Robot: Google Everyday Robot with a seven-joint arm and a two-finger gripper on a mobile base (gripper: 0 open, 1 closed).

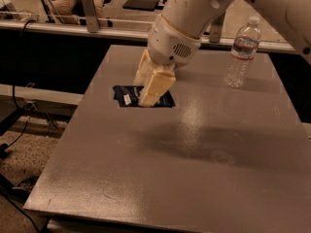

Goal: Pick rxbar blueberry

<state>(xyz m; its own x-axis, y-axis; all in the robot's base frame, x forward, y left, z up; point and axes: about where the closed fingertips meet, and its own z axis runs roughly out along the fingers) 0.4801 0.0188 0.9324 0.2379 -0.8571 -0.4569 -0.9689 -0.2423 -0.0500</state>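
Over the table's (194, 169) left half, your arm (194, 8) slants down, gripper (144, 97) at the rxbar blueberry (125, 96), grip state not discernible; bottle (241, 52) upright, well apart.

A grey tabletop (194, 174) fills most of the frame, and a dark navy snack bar (124, 95) with white lettering is at centre left, near the left edge. A white robot arm (187, 13) reaches down from the top of the frame, its cream-coloured end effector (142, 95) tilted down to the left and set right on the bar, covering its middle. A clear water bottle (242, 52) with a white cap stands upright at the upper right, well apart from the bar.
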